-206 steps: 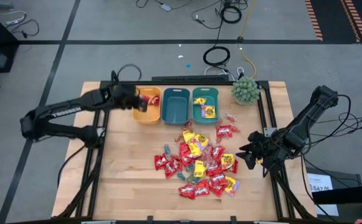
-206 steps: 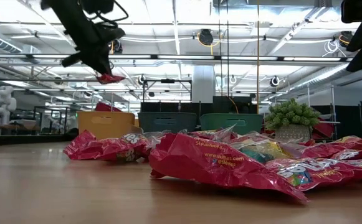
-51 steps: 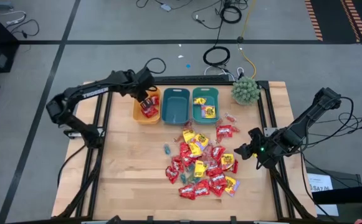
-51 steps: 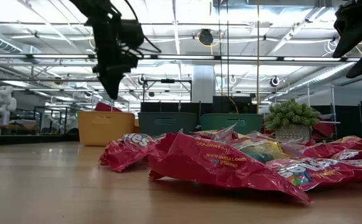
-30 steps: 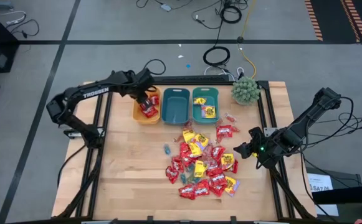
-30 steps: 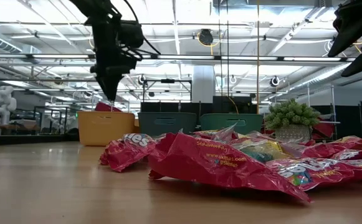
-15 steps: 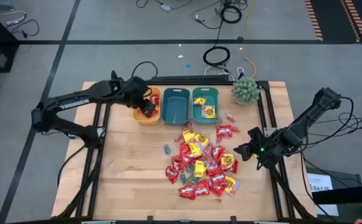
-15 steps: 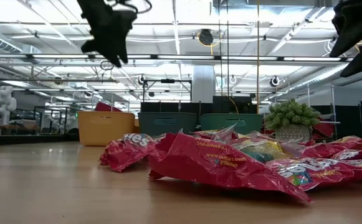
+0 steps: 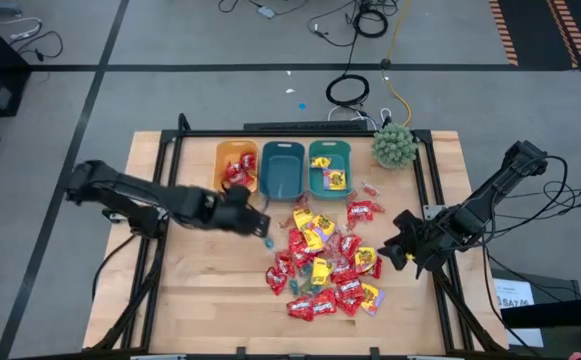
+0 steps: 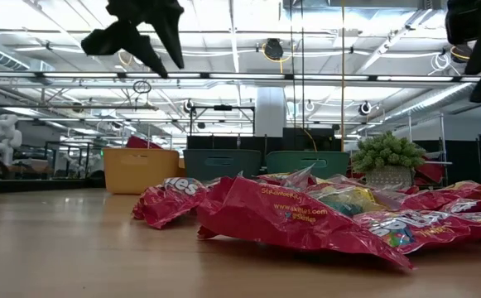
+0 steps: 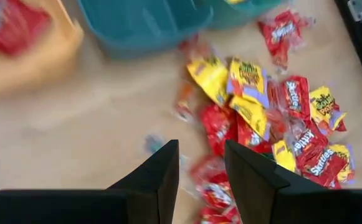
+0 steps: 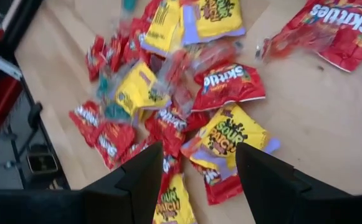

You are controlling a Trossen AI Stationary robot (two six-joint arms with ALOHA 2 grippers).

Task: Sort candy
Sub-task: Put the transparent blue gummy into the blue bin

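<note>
High view: candy point(image 9: 325, 260) heap, shiny red/yellow pkts; left gripper point(image 9: 261, 224), right gripper point(image 9: 398, 250) both apart, empty.

Orange bin point(image 9: 235, 166), two teal bins point(image 9: 282, 168), spiky plant point(image 9: 394, 146), wooden table point(image 9: 200, 290)

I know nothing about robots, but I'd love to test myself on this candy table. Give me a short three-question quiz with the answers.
1. True or false: the orange bin already holds red packets.
2. Which bin holds a yellow packet: A) orange, B) the middle teal bin, C) the teal bin nearest the plant?
3. What is between the left gripper's fingers?

Key
1. True: red packets lie inside it.
2. C.
3. Nothing. Its fingers stand apart and empty above the left edge of the candy pile. The right gripper is likewise open and empty, at the pile's right side.
</note>
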